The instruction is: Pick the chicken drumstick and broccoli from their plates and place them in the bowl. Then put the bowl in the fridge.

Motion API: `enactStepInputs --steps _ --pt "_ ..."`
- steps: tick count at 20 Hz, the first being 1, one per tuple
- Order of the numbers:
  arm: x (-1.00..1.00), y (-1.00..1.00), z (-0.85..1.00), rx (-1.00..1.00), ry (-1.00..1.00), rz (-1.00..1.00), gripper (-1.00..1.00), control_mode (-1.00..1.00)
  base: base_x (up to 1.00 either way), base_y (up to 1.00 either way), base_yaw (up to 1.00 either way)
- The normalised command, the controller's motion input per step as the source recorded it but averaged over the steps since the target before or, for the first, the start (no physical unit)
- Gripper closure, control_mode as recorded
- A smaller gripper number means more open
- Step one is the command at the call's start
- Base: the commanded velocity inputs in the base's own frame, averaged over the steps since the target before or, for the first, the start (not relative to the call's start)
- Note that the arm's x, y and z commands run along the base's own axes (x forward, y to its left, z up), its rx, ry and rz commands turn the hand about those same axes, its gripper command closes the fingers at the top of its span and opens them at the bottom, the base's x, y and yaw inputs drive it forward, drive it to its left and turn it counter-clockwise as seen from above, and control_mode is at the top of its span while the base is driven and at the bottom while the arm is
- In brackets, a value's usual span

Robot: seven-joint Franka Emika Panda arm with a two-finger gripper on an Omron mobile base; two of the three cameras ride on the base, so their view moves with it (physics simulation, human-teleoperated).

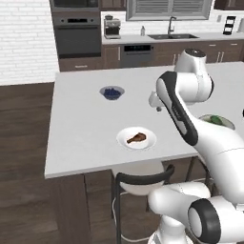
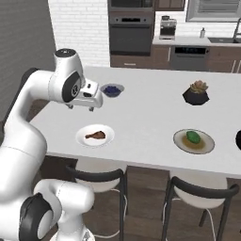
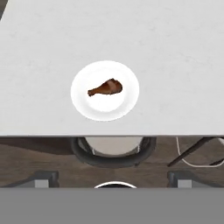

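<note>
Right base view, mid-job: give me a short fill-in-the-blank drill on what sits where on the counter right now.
1. The drumstick lies on the plain ____ plate.
2. The broccoli sits on the plate with the ____ centre.
3. The small grey bowl beyond the pincer holds ____ berries.
4. The pincer hangs above the counter with its jaws ____.

Missing words: white; tan-brown; blue; open
</note>
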Motion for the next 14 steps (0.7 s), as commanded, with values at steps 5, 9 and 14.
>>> enactStepInputs --steps 5,9,14 --pt "0.0 0.0 0.0 0.0 0.0 0.0 -1.0 1.0 0.44 0.17 -0.05" --pt "0.11 0.0 -0.02 0.0 0.0 -0.01 -1.0 -1.0 0.24 0.03 -0.03" --pt "0.7 0.06 -0.17 -0.01 0.0 -0.09 -1.0 -1.0 0.0 0.0 0.0"
